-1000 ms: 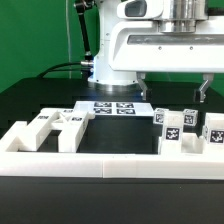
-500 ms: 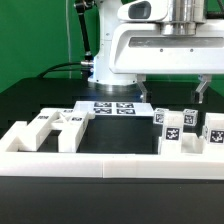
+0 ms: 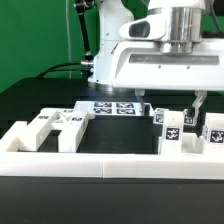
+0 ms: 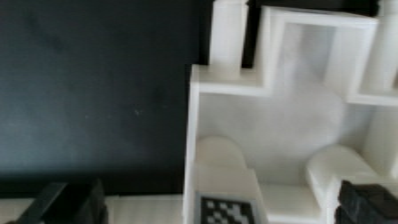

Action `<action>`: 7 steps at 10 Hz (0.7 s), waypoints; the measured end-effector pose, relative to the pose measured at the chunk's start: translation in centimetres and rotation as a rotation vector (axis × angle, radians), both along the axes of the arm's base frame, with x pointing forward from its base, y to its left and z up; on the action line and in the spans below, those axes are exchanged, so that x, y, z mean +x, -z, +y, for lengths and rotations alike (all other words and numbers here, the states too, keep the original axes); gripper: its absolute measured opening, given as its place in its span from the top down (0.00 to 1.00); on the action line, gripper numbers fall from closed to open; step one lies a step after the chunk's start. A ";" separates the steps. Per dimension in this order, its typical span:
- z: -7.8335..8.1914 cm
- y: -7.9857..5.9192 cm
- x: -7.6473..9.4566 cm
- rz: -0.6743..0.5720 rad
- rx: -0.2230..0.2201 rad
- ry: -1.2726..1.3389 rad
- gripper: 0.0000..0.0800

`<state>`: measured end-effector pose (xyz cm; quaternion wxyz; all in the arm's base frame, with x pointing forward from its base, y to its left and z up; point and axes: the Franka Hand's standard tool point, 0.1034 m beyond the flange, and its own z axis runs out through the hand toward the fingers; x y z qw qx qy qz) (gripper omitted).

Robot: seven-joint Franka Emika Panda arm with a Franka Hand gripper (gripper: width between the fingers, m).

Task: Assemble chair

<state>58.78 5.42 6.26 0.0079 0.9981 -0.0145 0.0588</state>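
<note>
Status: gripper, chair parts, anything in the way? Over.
Gripper jaws open, empty, above small white tagged plastic chair blocks. Other white chair pieces loose at exterior view's left. Nothing visibly blocking.

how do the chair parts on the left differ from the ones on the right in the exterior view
The left parts lie low, tags barely showing; the right parts stand taller with tags facing the camera. The gripper hangs over the right parts, away from the left parts. Both are white.
</note>
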 end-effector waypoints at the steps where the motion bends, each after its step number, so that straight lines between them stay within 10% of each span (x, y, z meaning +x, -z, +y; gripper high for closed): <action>1: -0.2 0.7 -0.1 -0.001 -0.008 0.000 0.19; 7: -0.6 1.7 -0.5 0.012 -0.009 0.022 0.19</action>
